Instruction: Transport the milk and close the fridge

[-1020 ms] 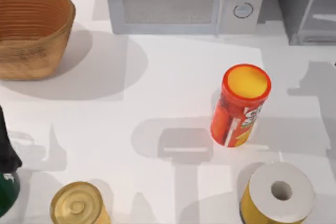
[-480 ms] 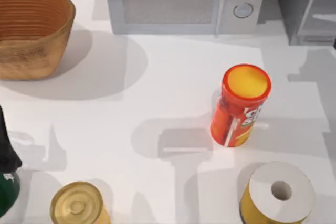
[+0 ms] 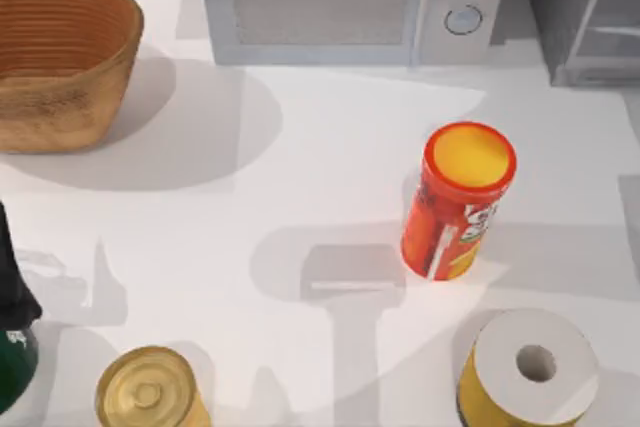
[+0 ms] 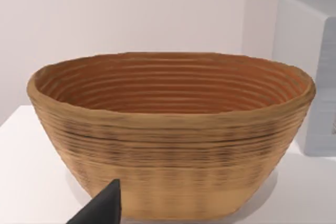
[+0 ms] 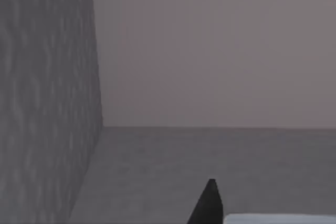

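Red-orange chips tube [image 3: 455,209] with yellow lid; tan ribbed basket [image 3: 62,65].

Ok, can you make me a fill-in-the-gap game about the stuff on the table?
1. The lid on the tall red chips tube is coloured ____.
2. The microwave has ____ round knobs.
3. The woven basket stands at the table's ____ side in the top view.
4. The roll with a hole through its middle has a white top and a ____ side.

Missing words: yellow; two; left; yellow
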You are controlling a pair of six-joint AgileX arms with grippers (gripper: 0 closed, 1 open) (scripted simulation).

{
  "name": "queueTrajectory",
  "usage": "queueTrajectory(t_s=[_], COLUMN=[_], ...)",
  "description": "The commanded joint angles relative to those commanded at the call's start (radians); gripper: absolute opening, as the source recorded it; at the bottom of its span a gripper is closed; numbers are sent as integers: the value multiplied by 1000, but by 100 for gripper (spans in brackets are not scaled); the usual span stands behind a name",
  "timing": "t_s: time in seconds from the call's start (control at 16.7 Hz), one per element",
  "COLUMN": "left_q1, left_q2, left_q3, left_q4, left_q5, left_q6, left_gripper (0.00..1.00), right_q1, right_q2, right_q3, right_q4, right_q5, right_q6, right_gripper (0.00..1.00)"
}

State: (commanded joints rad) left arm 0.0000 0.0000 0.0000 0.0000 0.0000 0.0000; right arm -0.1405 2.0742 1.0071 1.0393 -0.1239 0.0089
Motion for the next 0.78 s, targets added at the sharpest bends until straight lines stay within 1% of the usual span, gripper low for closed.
queueTrajectory(t_s=[0.18, 0.36, 0.78], left_q1=[0, 0, 0], left_q2=[0, 0, 0], left_q3=[0, 0, 0], left_q4=[0, 0, 0], left_q5=[0, 0, 0], left_q6=[0, 0, 0], left_gripper=[100, 100, 100], right_q1=[-38, -60, -60], right_q2=[136, 213, 221], right_q3=[148, 233, 242], right_q4=[-18, -28, -29], right_q5=[-40, -63, -65], right_q6=[-2, -3, -3], right_gripper=[0, 0, 0])
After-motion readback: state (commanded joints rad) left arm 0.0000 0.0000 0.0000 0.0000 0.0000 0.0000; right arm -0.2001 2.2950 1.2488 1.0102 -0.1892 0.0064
